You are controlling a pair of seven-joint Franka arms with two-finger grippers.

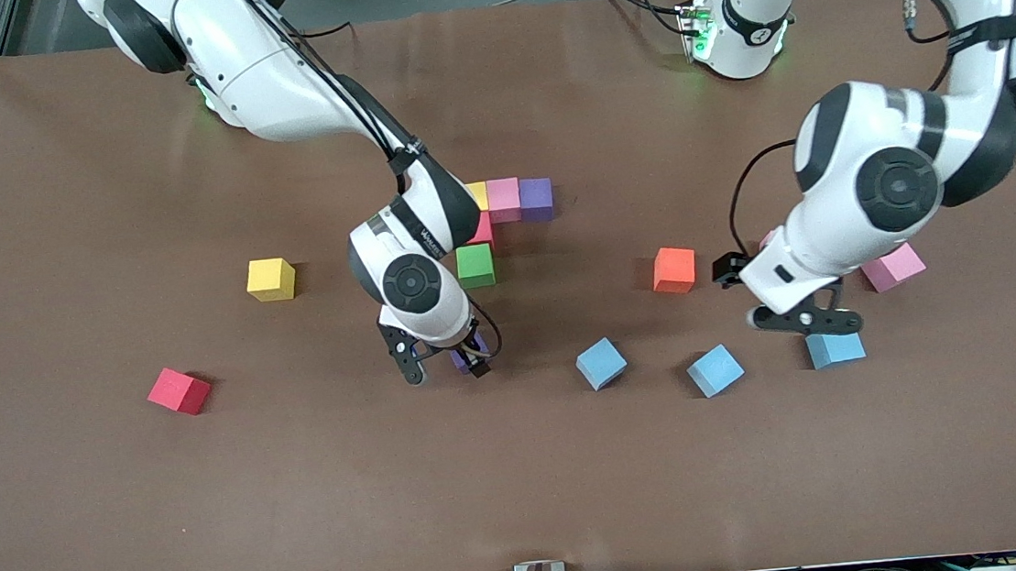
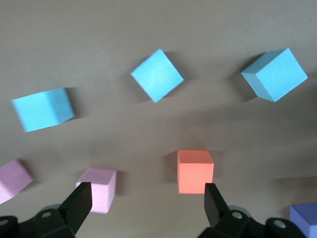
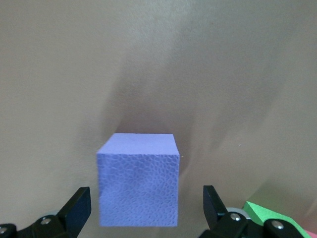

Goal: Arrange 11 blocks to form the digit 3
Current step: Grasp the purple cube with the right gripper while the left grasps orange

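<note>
My right gripper (image 1: 443,366) (image 3: 146,208) is open and still above a purple block (image 3: 137,178) (image 1: 461,359), not yet down around it. Beside it, farther from the front camera, a green block (image 1: 475,265) touches a red one (image 1: 482,230) under a row of yellow (image 1: 477,196), pink (image 1: 503,198) and purple (image 1: 536,198). My left gripper (image 1: 805,322) (image 2: 146,201) hangs open with nothing between its fingers, over bare table between an orange block (image 1: 674,269) (image 2: 195,171) and a pink block (image 1: 893,267).
Three light blue blocks (image 1: 601,363) (image 1: 715,370) (image 1: 835,349) lie nearer the front camera, the last just under my left hand. A yellow block (image 1: 270,279) and a red block (image 1: 179,391) sit toward the right arm's end. A second pink block (image 2: 14,179) shows in the left wrist view.
</note>
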